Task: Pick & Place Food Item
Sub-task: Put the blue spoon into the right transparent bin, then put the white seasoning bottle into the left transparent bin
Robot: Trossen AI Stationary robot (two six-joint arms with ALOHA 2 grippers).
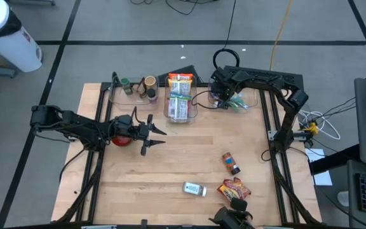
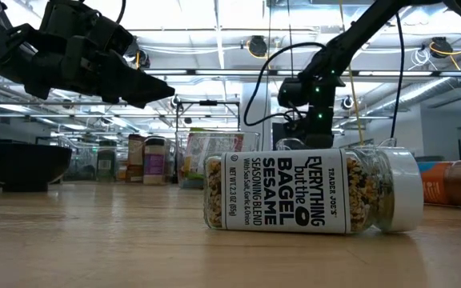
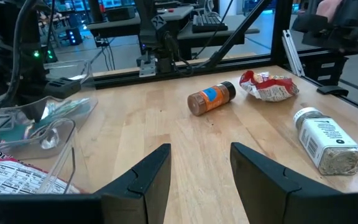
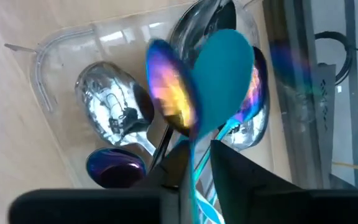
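My right gripper (image 1: 224, 98) points steeply down over the clear bin (image 1: 254, 95) at the table's far right, open a little. An iridescent spoon (image 4: 222, 68) stands between its fingers, above metal and iridescent spoons lying in the bin (image 4: 42, 68). My left gripper (image 1: 157, 135) hangs open and empty above the table's left middle. Lying on their sides near the front edge are a seasoning jar (image 1: 194, 189), a brown spice bottle (image 1: 230, 163) and a red snack bag (image 1: 234, 189). My right gripper (image 4: 197, 155) has the iridescent spoon's thin handle (image 4: 192, 163) running between its two fingers, close to one of them. The fingers come from above, slanting down into the bin. Whether a finger still touches the handle, I cannot tell.
A clear bin of snack bars (image 1: 180, 95) stands at the far middle. Another with jars (image 1: 135, 89) is at the far left. A dark bowl (image 2: 22, 166) sits at the left. Bare wood (image 1: 189, 152) lies mid-table, and black frame rails (image 1: 278, 159) run along both sides.
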